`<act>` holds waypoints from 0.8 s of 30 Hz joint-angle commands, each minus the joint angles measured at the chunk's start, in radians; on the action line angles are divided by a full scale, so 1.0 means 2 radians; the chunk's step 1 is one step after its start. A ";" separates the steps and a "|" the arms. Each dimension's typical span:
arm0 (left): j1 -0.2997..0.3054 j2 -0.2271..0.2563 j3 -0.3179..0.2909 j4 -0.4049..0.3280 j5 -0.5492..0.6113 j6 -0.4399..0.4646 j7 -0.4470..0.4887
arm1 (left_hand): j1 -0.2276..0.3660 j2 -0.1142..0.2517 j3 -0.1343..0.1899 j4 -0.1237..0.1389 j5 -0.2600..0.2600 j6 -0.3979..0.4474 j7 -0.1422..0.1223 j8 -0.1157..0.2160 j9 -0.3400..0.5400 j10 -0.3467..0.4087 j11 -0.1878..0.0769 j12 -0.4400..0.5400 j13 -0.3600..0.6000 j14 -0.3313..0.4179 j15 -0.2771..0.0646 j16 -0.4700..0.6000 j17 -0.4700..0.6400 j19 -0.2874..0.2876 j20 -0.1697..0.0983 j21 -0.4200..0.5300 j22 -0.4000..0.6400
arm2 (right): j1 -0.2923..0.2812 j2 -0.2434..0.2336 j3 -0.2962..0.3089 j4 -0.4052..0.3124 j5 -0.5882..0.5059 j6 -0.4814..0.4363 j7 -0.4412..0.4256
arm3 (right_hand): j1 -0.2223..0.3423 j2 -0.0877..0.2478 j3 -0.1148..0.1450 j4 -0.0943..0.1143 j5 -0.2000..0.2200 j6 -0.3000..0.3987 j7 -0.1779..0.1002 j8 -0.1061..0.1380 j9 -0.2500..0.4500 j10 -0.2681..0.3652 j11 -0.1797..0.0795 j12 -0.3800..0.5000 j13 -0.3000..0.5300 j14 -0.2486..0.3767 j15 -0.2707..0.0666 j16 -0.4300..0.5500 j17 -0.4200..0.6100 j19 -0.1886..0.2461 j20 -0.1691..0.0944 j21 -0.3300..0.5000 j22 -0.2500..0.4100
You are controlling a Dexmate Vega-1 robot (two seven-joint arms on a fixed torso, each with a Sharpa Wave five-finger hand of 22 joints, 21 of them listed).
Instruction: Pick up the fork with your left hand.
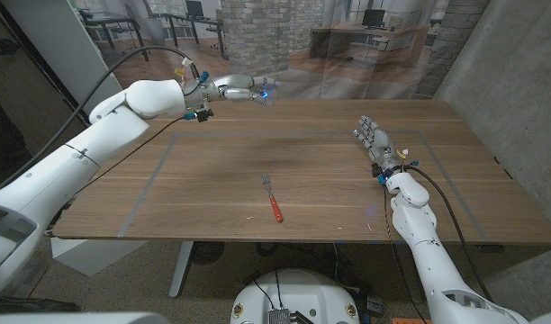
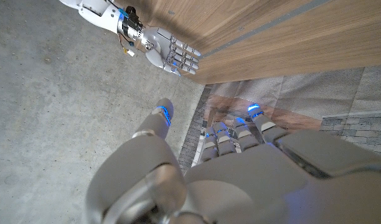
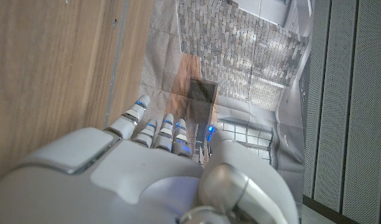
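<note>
Nearest the robot, the fork (image 1: 272, 197) lies flat on the wooden table (image 1: 212, 171), close to the near edge and about the middle of its width. It has a slim red-orange handle pointing toward five o'clock and a short silver metal head with tines pointing toward eleven o'clock; nothing touches it. Farther out, at about two o'clock from the fork, the right hand (image 1: 374, 142) hangs in the air over the table near the right side, fingers stretched out side by side and holding nothing. Farthest off, at about eleven o'clock from the fork, the left hand (image 1: 244, 87) hangs in the air over the table's far edge, fingers extended and loosely apart, empty and well apart from the fork.
</note>
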 commanded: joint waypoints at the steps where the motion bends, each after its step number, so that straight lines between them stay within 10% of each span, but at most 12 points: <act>1: -0.036 0.003 0.011 -0.008 0.023 -0.011 -0.048 | 0.014 -0.002 -0.001 -0.001 0.001 0.003 -0.006 0.003 0.002 0.006 -0.005 0.004 0.001 0.006 -0.004 0.001 0.001 0.005 -0.001 -0.003 0.000 | -0.006 0.003 0.001 -0.006 0.001 0.004 -0.006 | -0.003 -0.003 0.004 0.001 -0.002 0.005 -0.002 -0.001 0.002 0.006 -0.002 0.000 0.003 0.004 -0.006 0.002 0.002 0.005 -0.010 0.003 0.001; 24: -0.124 -0.019 0.054 -0.010 0.086 -0.040 -0.153 | 0.093 -0.052 -0.020 0.000 0.017 -0.010 -0.003 -0.004 0.003 0.008 -0.008 -0.001 0.003 0.010 -0.001 -0.003 0.001 0.014 0.000 -0.018 -0.001 | 0.012 0.009 0.000 0.030 0.004 0.022 -0.014 | -0.009 -0.004 0.002 0.004 -0.003 0.010 -0.001 -0.001 0.002 0.011 -0.002 0.001 0.003 0.007 -0.006 0.003 0.003 0.008 -0.010 0.004 0.001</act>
